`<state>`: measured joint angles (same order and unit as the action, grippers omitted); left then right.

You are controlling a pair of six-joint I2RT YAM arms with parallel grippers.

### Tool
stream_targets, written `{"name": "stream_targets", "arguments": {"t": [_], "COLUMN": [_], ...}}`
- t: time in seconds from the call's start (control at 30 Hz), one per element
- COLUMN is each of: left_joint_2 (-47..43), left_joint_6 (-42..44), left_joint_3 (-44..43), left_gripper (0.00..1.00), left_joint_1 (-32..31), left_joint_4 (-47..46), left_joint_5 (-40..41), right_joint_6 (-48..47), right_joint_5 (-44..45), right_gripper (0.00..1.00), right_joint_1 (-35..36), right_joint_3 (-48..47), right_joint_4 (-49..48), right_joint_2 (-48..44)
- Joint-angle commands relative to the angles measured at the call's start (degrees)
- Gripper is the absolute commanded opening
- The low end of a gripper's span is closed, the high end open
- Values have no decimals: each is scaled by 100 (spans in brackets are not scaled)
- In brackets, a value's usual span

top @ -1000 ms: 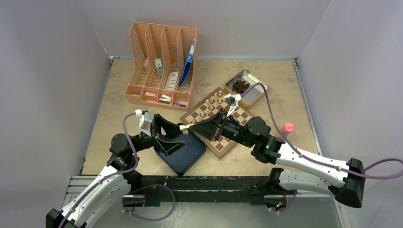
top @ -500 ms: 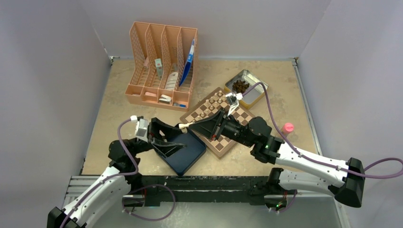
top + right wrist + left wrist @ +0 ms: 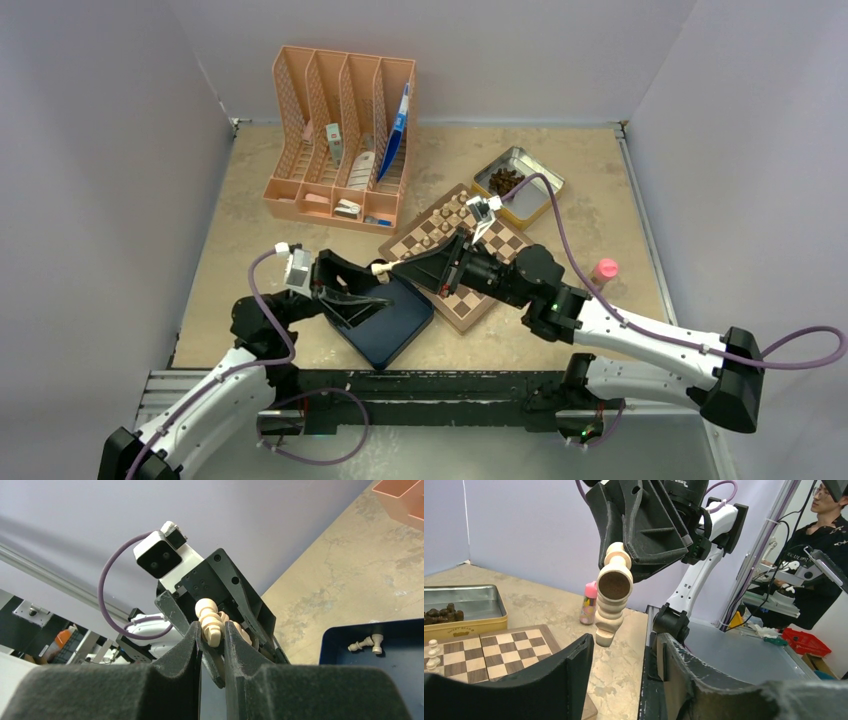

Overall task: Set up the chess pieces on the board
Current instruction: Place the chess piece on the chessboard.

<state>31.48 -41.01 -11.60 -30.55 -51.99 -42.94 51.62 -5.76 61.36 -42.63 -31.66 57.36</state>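
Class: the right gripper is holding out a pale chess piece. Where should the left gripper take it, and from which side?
Probably the free ribbed stem of the chess piece, clear of the right gripper, which pinches its other end. Bring the left gripper in head-on, opposite the right one: the piece sits in line with the gap between its open fingers.

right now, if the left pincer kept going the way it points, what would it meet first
Likely the chess piece gripped by the right pincer: it hangs straight ahead of the left pincer, in line with its gap; depth is unclear.
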Motion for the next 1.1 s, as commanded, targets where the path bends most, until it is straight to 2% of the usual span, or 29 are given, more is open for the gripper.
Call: {"name": "stream_targets", "arguments": {"t": [0.0, 0.13, 0.53, 0.87, 1.07], "left_joint_2": [36, 88, 247, 214, 202], "left_joint_6": [-106, -143, -217, -206, -126], "left_joint_3": [-163, -166, -149, -111, -138], "left_gripper": [46, 41, 38, 28, 7], "left_joint_1": [0, 3, -2, 5, 5], "left_joint_4": [-479, -571, -813, -848, -768], "left_joint_5": [-65, -57, -57, -33, -153], "right_joint_6": [84, 87, 81, 86, 68], "right_joint_5": [-101, -96, -127, -119, -160], "right_gripper": [8, 8, 8, 8, 8], "right_joint_1": [-10, -9, -4, -5, -2], "right_joint_3": [-79, -65, 15, 78, 108], "right_joint_4": [-458, -473, -447, -410, -230], "right_joint_2": [-42, -48, -74, -103, -168]}}
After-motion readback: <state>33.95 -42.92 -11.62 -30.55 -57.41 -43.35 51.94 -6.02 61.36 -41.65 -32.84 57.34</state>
